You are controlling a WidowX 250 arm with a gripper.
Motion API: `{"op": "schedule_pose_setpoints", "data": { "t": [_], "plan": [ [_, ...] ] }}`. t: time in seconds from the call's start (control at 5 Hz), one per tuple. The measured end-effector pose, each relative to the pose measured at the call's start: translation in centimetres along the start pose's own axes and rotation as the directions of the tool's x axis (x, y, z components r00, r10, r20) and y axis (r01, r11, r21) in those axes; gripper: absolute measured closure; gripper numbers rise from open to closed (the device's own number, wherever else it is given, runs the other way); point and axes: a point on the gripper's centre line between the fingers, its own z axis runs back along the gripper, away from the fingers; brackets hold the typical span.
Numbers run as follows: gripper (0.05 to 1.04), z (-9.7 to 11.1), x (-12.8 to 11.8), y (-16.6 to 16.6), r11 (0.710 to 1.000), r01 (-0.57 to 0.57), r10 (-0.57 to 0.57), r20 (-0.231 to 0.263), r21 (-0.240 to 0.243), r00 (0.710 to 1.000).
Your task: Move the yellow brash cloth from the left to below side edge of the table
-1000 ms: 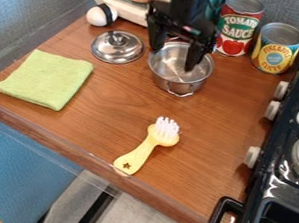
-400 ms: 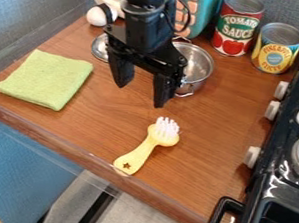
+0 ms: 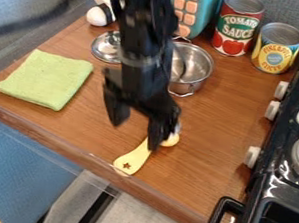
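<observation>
"Gripper?"
"Black gripper (image 3: 135, 136), near the middle, toward 6 o'clock. Fingers wide apart, nothing held between them. One's over bare wood, the other's in front of the brush. Touching it? Can't tell."
"Task thing?"
"Wording's muddled, so log both. Yellow brush (image 3: 133, 161) at 6, lying by the near edge, handle toward 7, head toward 1, partly hidden by that finger. Star mark on the handle end. Yellow-green cloth (image 3: 44, 80) is between 9 and 10, folded, flat on the wooden tabletop (image 3: 96, 133)."
"Labels?"
"Two printed cans, both upright. Red, white and green can (image 3: 236, 29) at 1 o'clock, far side, big pale lettering, red fruit pictured below it. Yellow can (image 3: 277, 49) right beside it, between 1 and 2, blue round panel, lettering across."
"Rest?"
"Metal pot (image 3: 197, 68) at 1, closer in. Metal lid (image 3: 105, 47) at 11, knob up, partly behind the arm. White rounded thing (image 3: 98, 16) with a black band, farther out at 11. Black stove (image 3: 276, 147) along 3 to 5, pale knobs facing the wood."
</observation>
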Motion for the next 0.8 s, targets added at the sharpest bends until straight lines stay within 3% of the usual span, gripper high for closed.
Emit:
{"op": "schedule_pose_setpoints", "data": {
  "t": [0.2,0.4,0.6,0.8],
  "plan": [
    [0.083,-2.4,-0.9,-0.1,1.000,0.007,-0.006,-0.025,0.031,1.000],
    [0.083,-4.3,-1.8,0.3,0.998,-0.013,0.014,-0.012,0.066,1.000],
    [0.133,-4.8,-1.2,0.4,0.997,-0.018,0.015,0.035,0.076,0.999],
    [0.377,-4.8,-1.1,0.1,0.997,-0.008,0.005,0.044,0.073,0.999]
  ]
}}
